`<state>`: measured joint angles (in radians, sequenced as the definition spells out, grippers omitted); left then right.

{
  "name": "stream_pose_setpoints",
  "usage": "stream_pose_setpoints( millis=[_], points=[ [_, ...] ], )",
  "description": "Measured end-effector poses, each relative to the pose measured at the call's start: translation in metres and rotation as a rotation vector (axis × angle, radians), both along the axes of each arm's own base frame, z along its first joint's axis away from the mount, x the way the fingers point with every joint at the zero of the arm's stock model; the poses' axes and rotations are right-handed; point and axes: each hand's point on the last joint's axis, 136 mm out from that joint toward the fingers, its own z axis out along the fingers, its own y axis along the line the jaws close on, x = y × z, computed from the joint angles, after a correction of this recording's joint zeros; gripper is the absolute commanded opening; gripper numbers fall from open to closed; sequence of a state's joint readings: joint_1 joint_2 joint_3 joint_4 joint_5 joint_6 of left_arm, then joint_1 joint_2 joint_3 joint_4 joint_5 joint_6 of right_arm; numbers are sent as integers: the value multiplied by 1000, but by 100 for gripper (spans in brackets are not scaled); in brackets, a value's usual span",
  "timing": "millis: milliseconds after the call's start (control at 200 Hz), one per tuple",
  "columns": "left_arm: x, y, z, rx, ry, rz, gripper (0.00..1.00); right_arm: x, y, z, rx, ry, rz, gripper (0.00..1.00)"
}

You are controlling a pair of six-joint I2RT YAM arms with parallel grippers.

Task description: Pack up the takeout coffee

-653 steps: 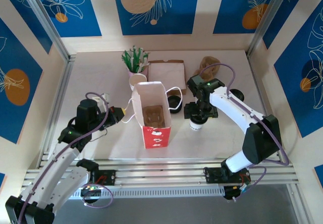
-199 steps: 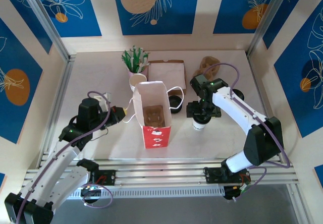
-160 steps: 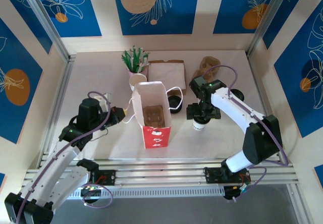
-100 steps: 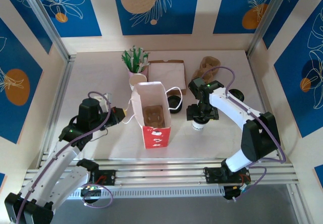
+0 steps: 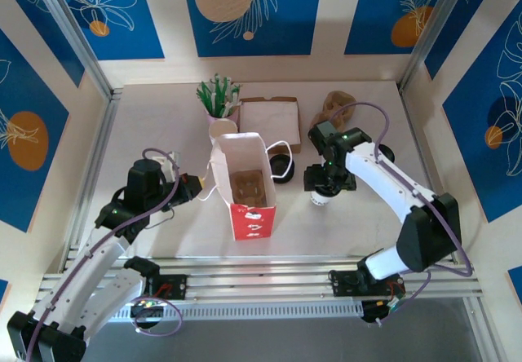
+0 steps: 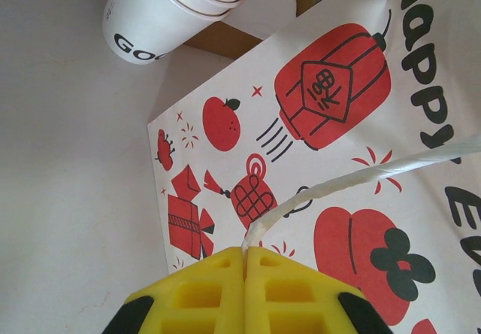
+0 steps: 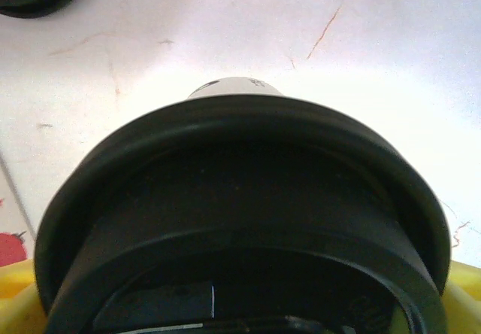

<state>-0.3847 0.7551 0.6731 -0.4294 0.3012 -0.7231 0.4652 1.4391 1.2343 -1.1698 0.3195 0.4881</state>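
Right of the table's middle, just beside the paper bag [image 5: 251, 218], stands the takeout coffee [image 5: 319, 200], upright on the bare table, black lid [image 7: 240, 198] on. Right gripper [image 5: 325, 186] is poised directly over it.

Step in hand, by judgement: take hold of the cup for the lift into the bag. To do it well:
- close squarely across the lid's rim or just under it, gently (paper walls buckle, and a lid can pop);
- hold the cup plumb and lift it clear of the bag's top edge before crossing;
- lower it into the brown carrier [image 5: 247, 184] seen at the bag's bottom.

Jaws, right: standing wide, one yellow finger [image 7: 13, 298] at each side of the lid. Whether they press it cannot be told from the wrist view.

Jaws, left: left gripper [image 6: 245, 272] fully closed, pinching the bag's white cord handle [image 6: 338, 182] on the side facing the table's left edge. That should steady the bag's mouth.
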Motion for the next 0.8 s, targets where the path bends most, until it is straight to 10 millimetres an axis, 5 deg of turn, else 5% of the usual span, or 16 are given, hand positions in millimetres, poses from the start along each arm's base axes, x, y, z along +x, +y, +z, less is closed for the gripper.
stream_pose_setpoints(
  millis=[410,800],
  points=[
    [0,-1,4,-3,-6,-1,0,-6,9,113,81,-214,67,86],
    [0,-1,4,-3,-6,-5,0,-54,8,213,218,-397,163,84]
  ],
)
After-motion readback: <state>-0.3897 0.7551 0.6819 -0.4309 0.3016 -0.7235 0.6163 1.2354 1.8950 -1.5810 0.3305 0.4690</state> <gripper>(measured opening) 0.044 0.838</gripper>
